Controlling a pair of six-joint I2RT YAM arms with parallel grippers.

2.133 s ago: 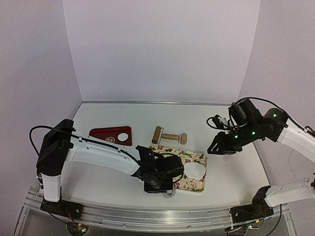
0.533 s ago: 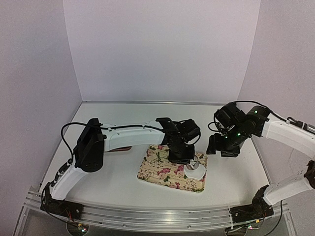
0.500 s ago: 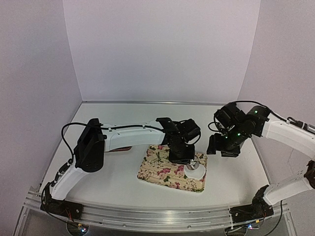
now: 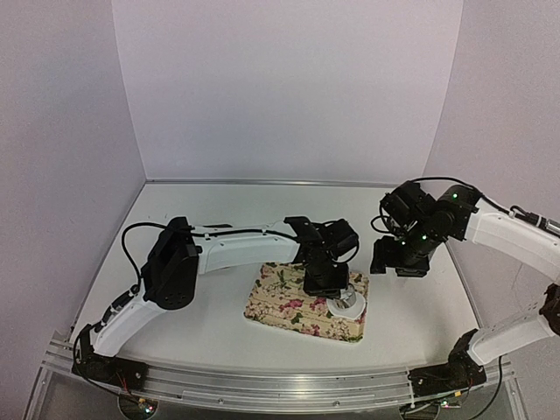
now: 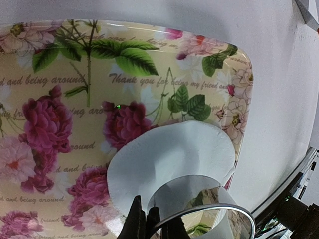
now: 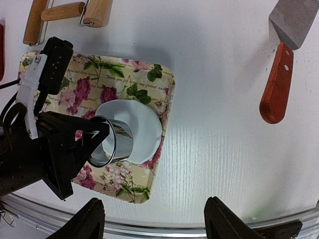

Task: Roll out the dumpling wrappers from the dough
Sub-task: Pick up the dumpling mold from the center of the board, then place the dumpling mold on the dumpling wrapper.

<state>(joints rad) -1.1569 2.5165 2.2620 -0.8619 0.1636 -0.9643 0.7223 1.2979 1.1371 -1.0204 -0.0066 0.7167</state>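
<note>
The tray point(image 5: 60, 64) under the left gripper point(image 5: 152, 221) carries the only legible writing: script lines among printed pink roses and green leaves read "Thank you for being my friend and" and, repeated lower down, "and being around". The last words fade at the tray's rim, and the lowest line is too cut off to read beyond "friend". The left gripper is pressed together on the thin wall of the shiny metal ring cutter point(image 5: 199, 211), pinching it at the rim. The dough point(image 5: 174, 149), a flattened white sheet with an uneven outline, lies on the tray directly below and just ahead of this gripper. The cutter stands over the dough's near part and hides it, and whether its lower edge touches the dough cannot be told. The cutter itself is cut off by the bottom of the left wrist view. The right gripper point(image 6: 154, 211) hangs over bare table with nothing between its fingers, which stand wide apart. From it, the tray and dough lie ahead and to the left. A wooden rolling pin point(image 6: 65, 12) lies farther ahead on the left, clipped by the top of the frame. A spatula point(image 6: 279, 84) with a red-brown handle lies ahead on the right, its metal blade partly out of frame.
</note>
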